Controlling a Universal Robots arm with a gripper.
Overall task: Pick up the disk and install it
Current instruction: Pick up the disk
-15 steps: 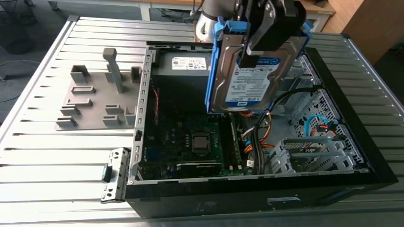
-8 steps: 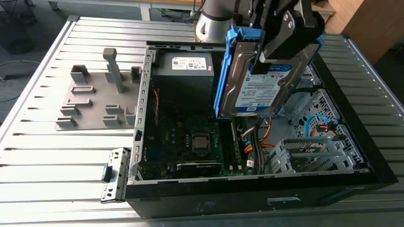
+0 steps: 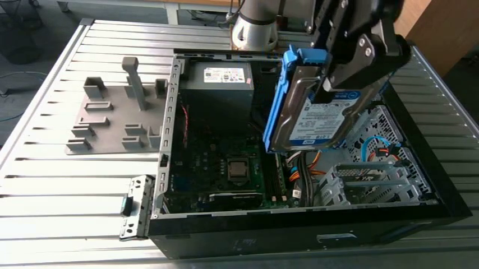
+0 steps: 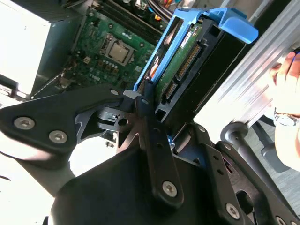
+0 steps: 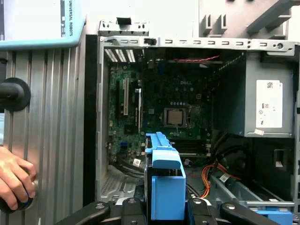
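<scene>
I have the disk off the table and in the air over the open computer case. It stands on end with its long axis close to vertical, leaning a little, and its labelled face is turned toward the exterior camera. The blue carrier frame runs along its edge on the exterior view's left. The gripper comes down from above and is pinched on the upper part of the disk, one finger across each broad face, so the drive hangs straight below the tool. In the second wrist view the connector edge faces back toward the wrist. The lower end sits inside the case outline, between the motherboard and the perforated metal drive cage on the exterior view's right. I judge it clear of both, though I can't tell the depth for sure. The grey power supply is further back. A person's hand rests on a knob at the edge of the slatted table, well apart from the disk.
</scene>
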